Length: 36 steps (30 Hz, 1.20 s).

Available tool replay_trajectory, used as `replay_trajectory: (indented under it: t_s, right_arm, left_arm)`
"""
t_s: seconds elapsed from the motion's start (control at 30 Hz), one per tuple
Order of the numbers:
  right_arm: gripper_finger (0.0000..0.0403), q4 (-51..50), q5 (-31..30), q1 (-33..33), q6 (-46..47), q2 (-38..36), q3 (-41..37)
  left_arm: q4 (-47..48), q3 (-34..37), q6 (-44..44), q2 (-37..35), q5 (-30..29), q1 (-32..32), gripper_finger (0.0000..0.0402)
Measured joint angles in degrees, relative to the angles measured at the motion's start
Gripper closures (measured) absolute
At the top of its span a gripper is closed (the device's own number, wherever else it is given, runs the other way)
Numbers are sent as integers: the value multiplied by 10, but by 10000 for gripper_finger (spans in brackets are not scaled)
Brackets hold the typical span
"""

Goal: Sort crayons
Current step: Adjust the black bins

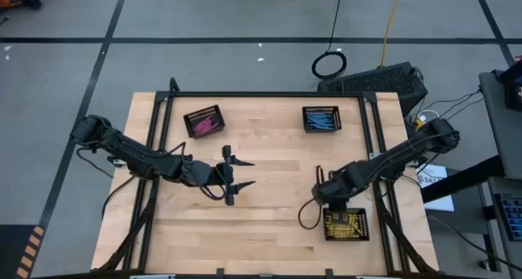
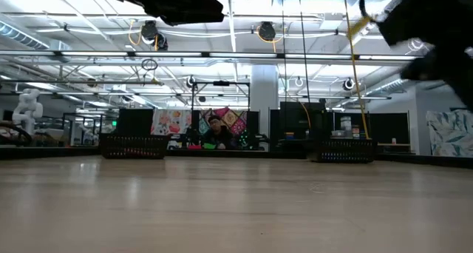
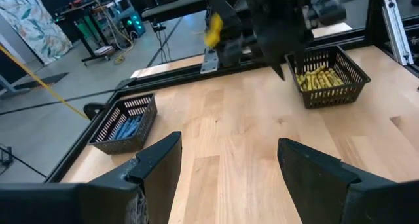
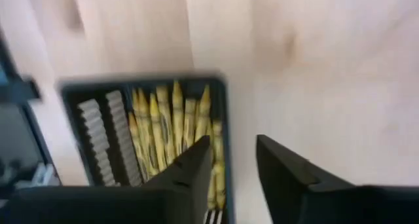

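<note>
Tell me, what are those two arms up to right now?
Left hand open, empty, mid-table. Right hand partly open, empty, over the basket of yellow crayons. Pink crayons and blue crayons binned separately. No loose crayons showing, nothing in the way.

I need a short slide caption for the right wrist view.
Right gripper open over the basket of yellow crayons.

Crayons (image 1: 341, 223) in 3 baskets (image 1: 203, 121) around table (image 1: 277, 157).

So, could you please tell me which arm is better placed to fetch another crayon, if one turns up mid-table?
Probably the left. Its gripper hangs open over bare mid-table, while the right gripper is at the basket of yellow crayons.
</note>
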<state>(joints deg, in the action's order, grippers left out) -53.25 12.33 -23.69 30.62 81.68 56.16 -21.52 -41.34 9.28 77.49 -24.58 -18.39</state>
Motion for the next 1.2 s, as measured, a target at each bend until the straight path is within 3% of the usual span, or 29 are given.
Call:
replay_trajectory:
  t_s: [0.07,0.17,0.27,0.33,0.57,0.73,0.93,1.2]
  right_arm:
    - [268,3,-41,14,-18,-25,13]
    - [243,6,-153,54,-59,-49,25]
    - [238,9,-227,136,-151,-51,25]
    - [239,32,-245,203,-228,-38,25]
    - [239,144,-225,409,-470,42,25]
    - [240,142,-223,490,-553,79,24]
    - [261,137,-210,527,-599,81,24]
    - [325,114,-166,549,-600,81,24]
  left_arm:
    - [1,0,0,-4,-1,0,146]
    - [4,0,0,-11,-13,0,146]
    - [34,0,-1,-29,-45,0,146]
    - [78,0,-24,-49,-69,0,146]
    - [335,0,-223,-156,-81,13,146]
    - [476,0,-330,-185,-91,24,146]
    - [494,0,-344,-172,-99,33,146]
    - [491,0,-344,-168,-102,37,146]
